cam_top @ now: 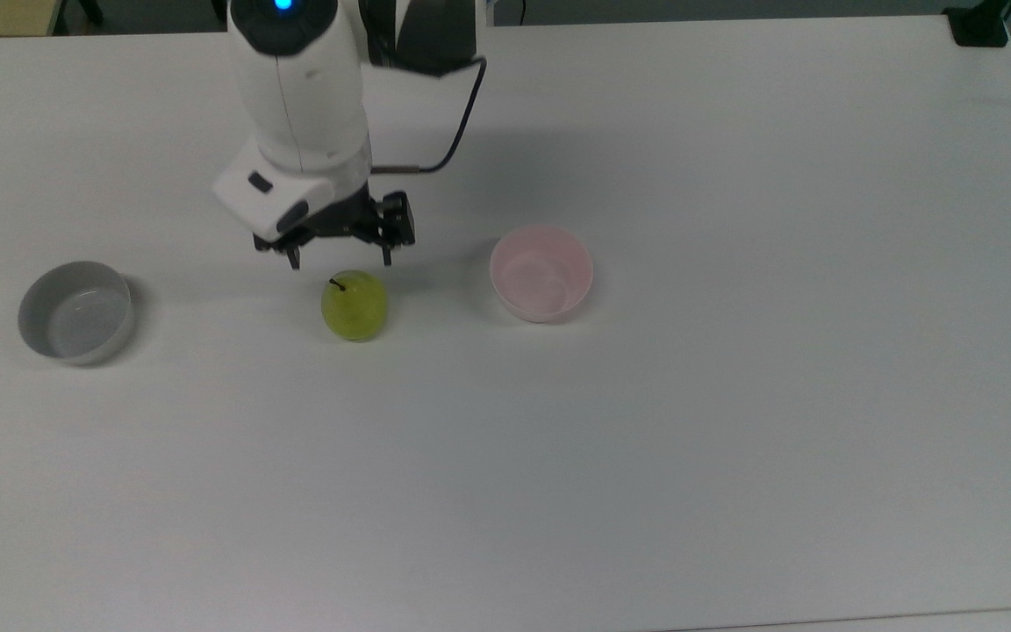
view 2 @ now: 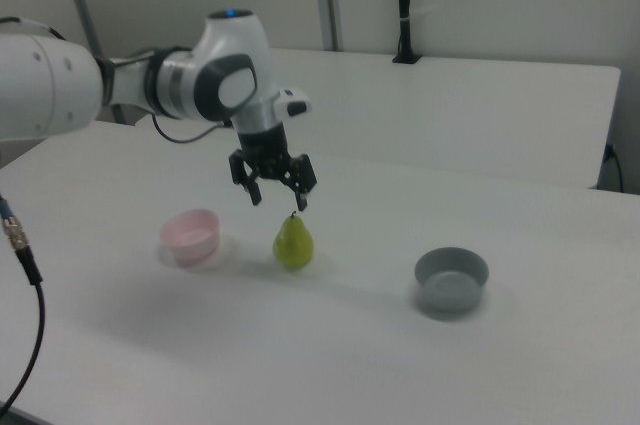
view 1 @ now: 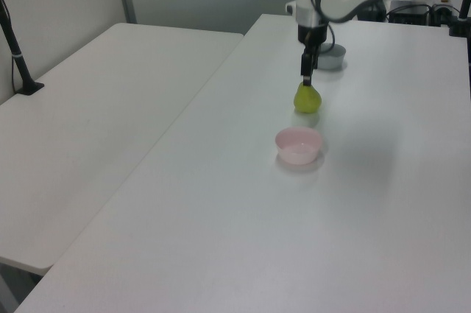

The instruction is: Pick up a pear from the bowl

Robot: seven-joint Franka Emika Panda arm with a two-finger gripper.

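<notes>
My table (cam_top: 734,421) is plain white. On it the pear (cam_top: 354,305) stands upright, between two bowls. In the top view the pink bowl (cam_top: 541,273) sits near its right; the grey bowl (cam_top: 75,312) sits farther to its left.

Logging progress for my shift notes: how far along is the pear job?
Done: the yellow-green pear stands upright on the white table, out of the empty pale pink bowl. In hand: nothing; the open pincer hangs above the pear's stem. Left: seemingly nothing beyond pulling away. The grey bowl sits empty.
</notes>
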